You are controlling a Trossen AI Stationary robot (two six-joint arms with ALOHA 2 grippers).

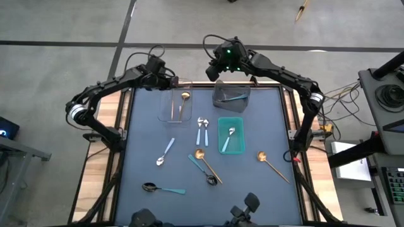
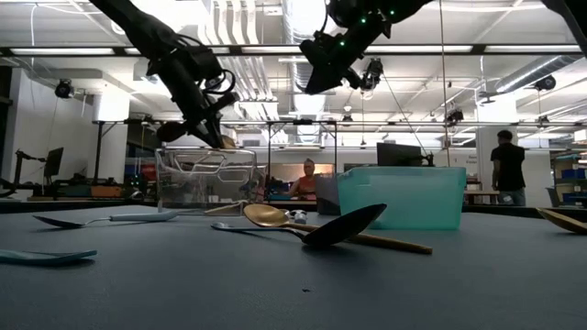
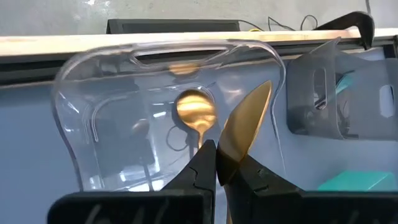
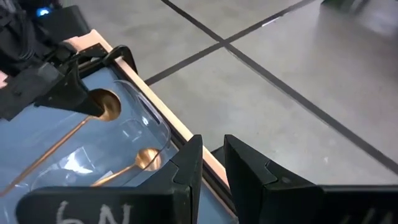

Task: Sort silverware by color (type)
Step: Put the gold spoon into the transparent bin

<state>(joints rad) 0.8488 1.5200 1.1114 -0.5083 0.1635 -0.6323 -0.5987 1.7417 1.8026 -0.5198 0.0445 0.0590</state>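
Observation:
My left gripper (image 1: pixel 175 82) hovers over the far end of the clear bin (image 1: pixel 166 108), shut on a gold spoon (image 3: pixel 246 129). One gold spoon (image 1: pixel 184 96) lies inside that bin. My right gripper (image 1: pixel 218 70) hangs slightly open and empty above the far edge of the grey bin (image 1: pixel 222 99), which holds a teal-handled spoon (image 1: pixel 237 98). The teal bin (image 1: pixel 242 144) holds a light-blue-handled spoon (image 1: pixel 229 135). Loose on the mat lie two light-blue spoons (image 1: pixel 201 130), another (image 1: pixel 165 153), a gold spoon (image 1: pixel 206 161) crossing a dark teal-handled one (image 1: pixel 206 172), a gold spoon (image 1: pixel 272 165) and a dark spoon (image 1: pixel 161 188). My left gripper pinches the gold spoon between its two fingers (image 3: pixel 202 169) where the bowl (image 3: pixel 239 146) narrows toward the handle. The bowl sticks out edge-on past the fingertips, and the handle (image 4: pixel 53 148) runs back under the gripper. The spoon is lifted clear, above the clear bin.
The three bins stand on the far half of the blue mat (image 1: pixel 265 126). Bare mat shows along the left side and the near right corner. Wooden table edges (image 1: pixel 95 170) flank the mat. People stand far off in the room behind the table (image 2: pixel 506 165).

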